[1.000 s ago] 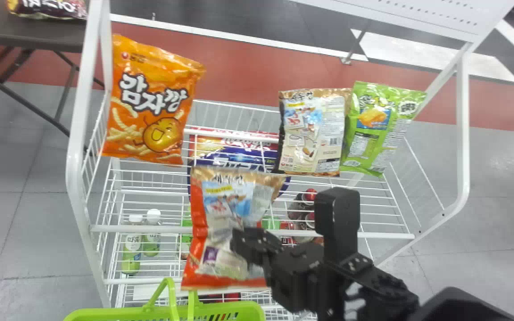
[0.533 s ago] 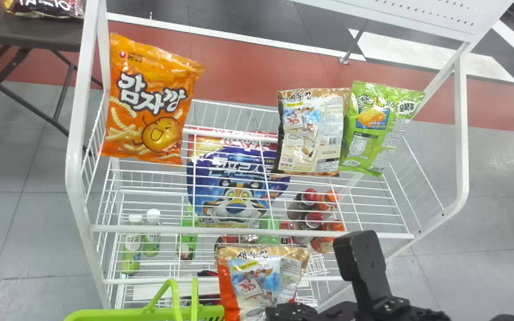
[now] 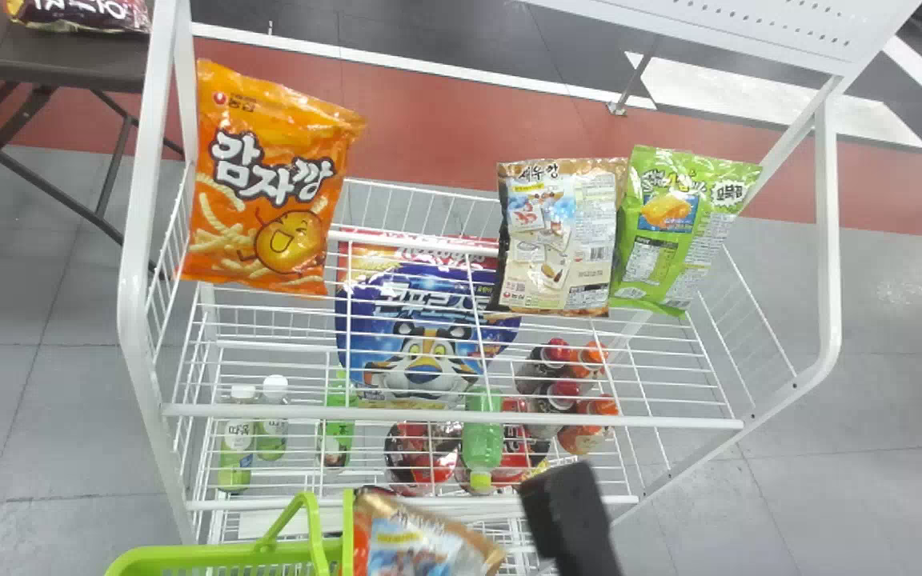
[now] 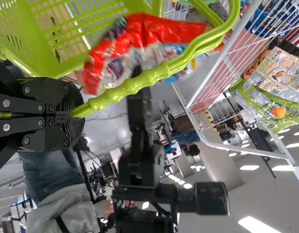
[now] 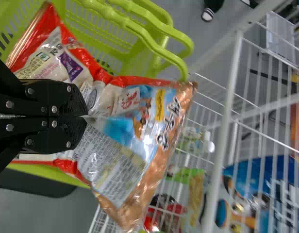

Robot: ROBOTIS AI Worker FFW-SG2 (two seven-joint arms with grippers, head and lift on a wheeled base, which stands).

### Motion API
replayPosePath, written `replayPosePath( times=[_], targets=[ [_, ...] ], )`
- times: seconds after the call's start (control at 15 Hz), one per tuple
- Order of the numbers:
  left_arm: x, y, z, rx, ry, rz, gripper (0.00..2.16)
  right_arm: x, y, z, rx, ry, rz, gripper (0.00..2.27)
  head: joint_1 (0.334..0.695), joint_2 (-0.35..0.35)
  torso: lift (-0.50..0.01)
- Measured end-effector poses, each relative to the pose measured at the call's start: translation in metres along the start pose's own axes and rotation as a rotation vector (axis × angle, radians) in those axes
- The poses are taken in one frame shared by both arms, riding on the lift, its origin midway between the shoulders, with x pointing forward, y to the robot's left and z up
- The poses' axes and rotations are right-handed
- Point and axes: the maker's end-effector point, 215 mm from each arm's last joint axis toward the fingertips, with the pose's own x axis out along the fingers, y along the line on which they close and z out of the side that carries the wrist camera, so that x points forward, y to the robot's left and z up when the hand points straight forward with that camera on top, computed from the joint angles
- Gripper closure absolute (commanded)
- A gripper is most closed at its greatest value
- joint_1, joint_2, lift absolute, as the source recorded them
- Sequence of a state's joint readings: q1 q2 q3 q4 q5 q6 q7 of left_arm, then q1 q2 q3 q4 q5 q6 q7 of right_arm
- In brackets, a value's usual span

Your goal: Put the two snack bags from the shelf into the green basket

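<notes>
My right gripper's black mount [image 3: 573, 512] is low in the head view; in the right wrist view the gripper [image 5: 86, 116] is shut on a red-and-tan snack bag [image 5: 125, 145]. This bag [image 3: 421, 548] overlaps the right part of the green basket [image 3: 213, 558] in the head view. In the right wrist view it hangs in front of the basket [image 5: 164, 22], partly covering it. My left gripper [image 4: 77, 114] is shut on the handle of the basket [image 4: 38, 36]. On the shelf stand an orange bag [image 3: 269, 184], a beige bag [image 3: 561, 236] and a green bag [image 3: 673, 232].
The white wire rack's front rail [image 3: 461, 414] runs behind the basket. A cereal pack [image 3: 421, 328] and several bottles [image 3: 569, 392] are on the lower level. At the far left is a dark table [image 3: 53, 60] with another bag [image 3: 81, 14] on it.
The right arm has brought the held bag down from in front of the rack, first rightward and then back left to the basket. The bag has tilted. The shelf bags are unmoved.
</notes>
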State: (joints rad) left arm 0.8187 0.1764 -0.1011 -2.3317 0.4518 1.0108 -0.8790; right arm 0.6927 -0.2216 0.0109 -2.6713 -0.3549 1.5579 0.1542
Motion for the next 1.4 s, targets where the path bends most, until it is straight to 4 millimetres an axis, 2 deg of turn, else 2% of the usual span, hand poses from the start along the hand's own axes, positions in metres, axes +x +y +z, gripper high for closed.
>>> replayPosePath(
  times=[0.2, 0.33, 0.4, 0.47, 0.53, 0.8, 0.93, 1.07, 1.27, 1.4],
  targets=[
    [0.000, -0.005, 0.000, 0.004, 0.000, -0.009, 1.98, 0.034, 0.023, -0.043, 0.013, 0.122, 0.068, 2.25, 0.695, -0.350, -0.010],
    [0.001, -0.007, 0.000, 0.004, 0.002, -0.012, 1.98, 0.049, 0.030, -0.056, 0.013, 0.169, 0.087, 2.21, 0.695, -0.350, -0.010],
    [0.001, -0.008, -0.001, 0.004, 0.003, -0.013, 1.98, 0.054, 0.031, -0.059, 0.011, 0.182, 0.094, 1.60, 0.695, -0.350, -0.010],
    [0.001, -0.009, -0.001, 0.003, 0.003, -0.016, 1.98, 0.058, 0.032, -0.061, 0.012, 0.192, 0.100, 0.32, 0.695, -0.350, -0.010],
    [0.001, -0.009, -0.002, 0.002, 0.003, -0.019, 1.98, 0.061, 0.031, -0.062, 0.014, 0.198, 0.103, 0.00, 0.695, -0.350, -0.010],
    [0.001, -0.009, -0.002, 0.002, 0.001, -0.021, 1.98, 0.054, 0.017, -0.051, 0.029, 0.164, 0.084, 0.07, 0.695, -0.350, -0.010],
    [0.001, -0.009, -0.003, 0.000, 0.000, -0.024, 1.98, 0.043, 0.006, -0.031, 0.023, 0.094, 0.054, 0.08, 0.695, -0.350, -0.010],
    [0.001, -0.009, -0.003, 0.000, 0.000, -0.026, 1.98, 0.032, -0.007, 0.010, -0.011, -0.046, 0.006, 0.09, 0.695, -0.350, -0.010],
    [0.001, -0.011, -0.002, 0.002, -0.003, -0.036, 1.98, 0.009, -0.029, 0.089, -0.030, -0.298, -0.048, 0.10, 0.695, -0.350, -0.010],
    [0.001, -0.011, -0.002, 0.006, -0.007, -0.040, 1.98, -0.018, -0.049, 0.146, -0.026, -0.483, -0.080, 0.10, 0.695, -0.350, -0.010]
  ],
)
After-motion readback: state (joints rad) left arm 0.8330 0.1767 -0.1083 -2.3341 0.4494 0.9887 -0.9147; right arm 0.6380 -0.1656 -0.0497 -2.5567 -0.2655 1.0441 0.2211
